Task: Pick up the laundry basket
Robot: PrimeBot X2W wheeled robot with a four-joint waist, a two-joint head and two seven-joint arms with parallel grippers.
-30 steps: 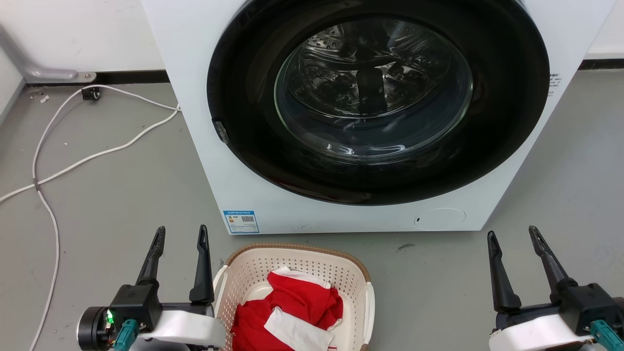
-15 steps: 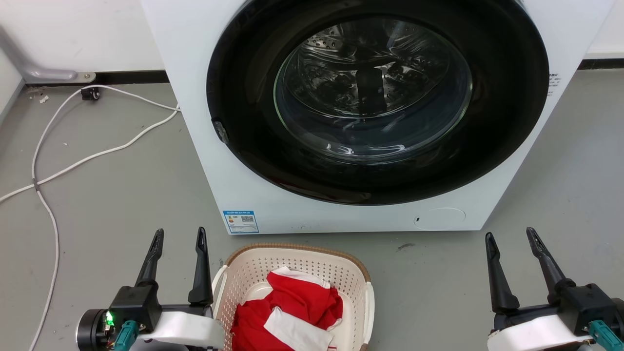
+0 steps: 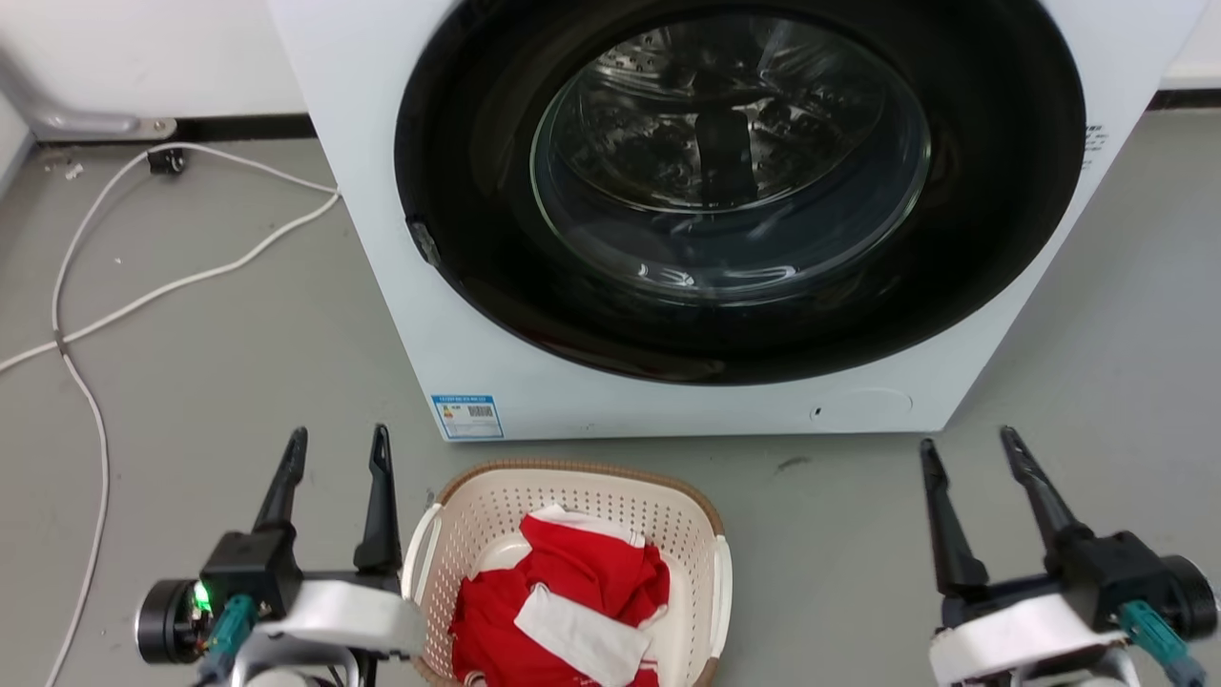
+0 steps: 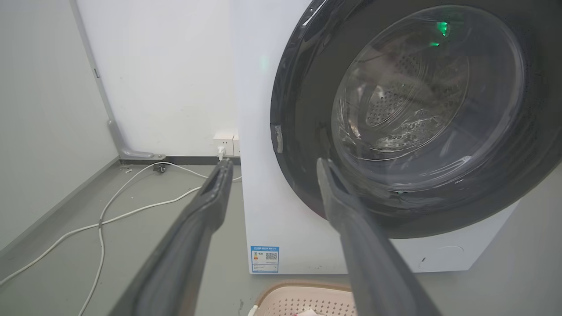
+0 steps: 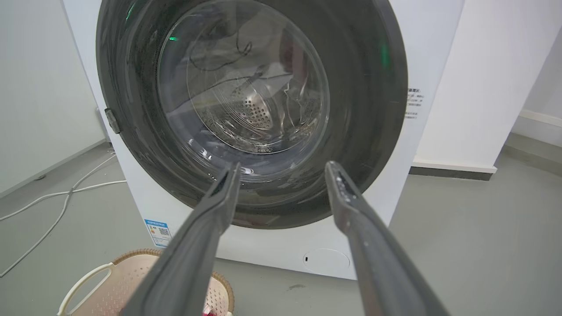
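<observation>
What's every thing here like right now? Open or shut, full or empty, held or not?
White front-loading washing machine: round glass door shut.
Cream plastic laundry basket with brown rim: on the floor, not held.
Red and white cloth: crumpled inside the basket.
Left hand: open, empty, beside the basket's left handle.
Right hand: open, empty, well apart from the basket.
White cable: lying loose on the floor.

Grey floor (image 3: 238, 382): washer (image 3: 725, 191) at back, laundry basket (image 3: 610, 506) just before it (small gap), white cable (image 3: 162, 288) looping left.
</observation>
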